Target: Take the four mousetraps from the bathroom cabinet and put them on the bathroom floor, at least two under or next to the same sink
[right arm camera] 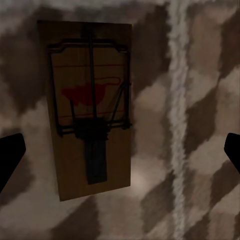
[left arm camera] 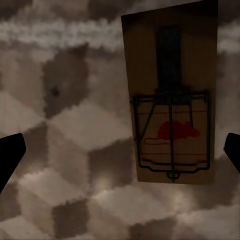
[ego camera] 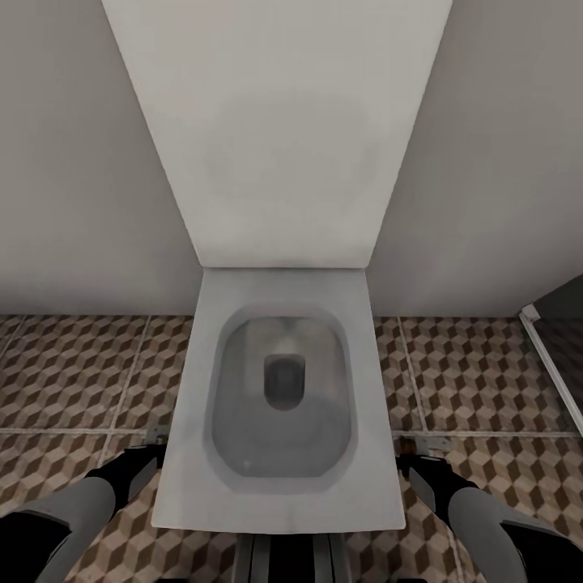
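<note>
Flat brown wooden mousetrap with red mouse mark lying on cube-patterned brown tile floor under wide-open, empty left gripper, second mousetrap (wire bar visible) likewise under right gripper, white square toilet between both arms.

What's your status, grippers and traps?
Both grippers open, empty. One mousetrap on floor tile below left gripper, another below right gripper. Toilet dead ahead.
</note>
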{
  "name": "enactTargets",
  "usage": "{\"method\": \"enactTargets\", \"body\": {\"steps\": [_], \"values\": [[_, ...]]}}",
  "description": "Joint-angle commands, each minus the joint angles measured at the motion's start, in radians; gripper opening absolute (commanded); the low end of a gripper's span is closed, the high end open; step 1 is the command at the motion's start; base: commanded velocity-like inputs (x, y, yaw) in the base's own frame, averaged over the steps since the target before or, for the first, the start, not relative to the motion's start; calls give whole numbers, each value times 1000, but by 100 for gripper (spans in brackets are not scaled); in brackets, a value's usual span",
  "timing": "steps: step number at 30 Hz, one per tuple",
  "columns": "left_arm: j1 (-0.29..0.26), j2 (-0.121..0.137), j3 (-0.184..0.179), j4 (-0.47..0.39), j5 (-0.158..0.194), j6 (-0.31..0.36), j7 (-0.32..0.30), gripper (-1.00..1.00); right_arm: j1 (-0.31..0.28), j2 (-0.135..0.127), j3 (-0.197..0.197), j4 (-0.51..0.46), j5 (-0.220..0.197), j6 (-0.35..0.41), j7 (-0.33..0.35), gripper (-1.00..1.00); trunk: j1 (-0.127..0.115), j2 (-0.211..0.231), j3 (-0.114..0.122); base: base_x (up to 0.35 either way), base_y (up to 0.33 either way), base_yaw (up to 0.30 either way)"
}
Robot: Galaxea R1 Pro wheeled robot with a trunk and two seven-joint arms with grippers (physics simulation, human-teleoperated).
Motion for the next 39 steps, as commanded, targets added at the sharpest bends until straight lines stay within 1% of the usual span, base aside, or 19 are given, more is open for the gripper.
{"method": "enactTargets", "body": {"steps": [1, 27, 32, 39], "values": [[0, 1, -9, -3, 9, 6, 4, 100, 0, 0, -7, -2, 10, 7, -2, 100, 0, 0, -1, 0, 0, 0], [0, 0, -9, -3, 8, 8, 4, 100, 0, 0, -7, -2, 10, 7, -2, 100, 0, 0, -1, -5, 0, 0], [0, -1, -9, -3, 9, 10, 4, 100, 0, 0, -7, -2, 10, 7, -2, 100, 0, 0, -1, -191, 0, 0], [0, -1, -9, -3, 9, 9, 4, 100, 0, 0, -7, -2, 10, 7, -2, 100, 0, 0, -1, -300, 0, 0]]}}
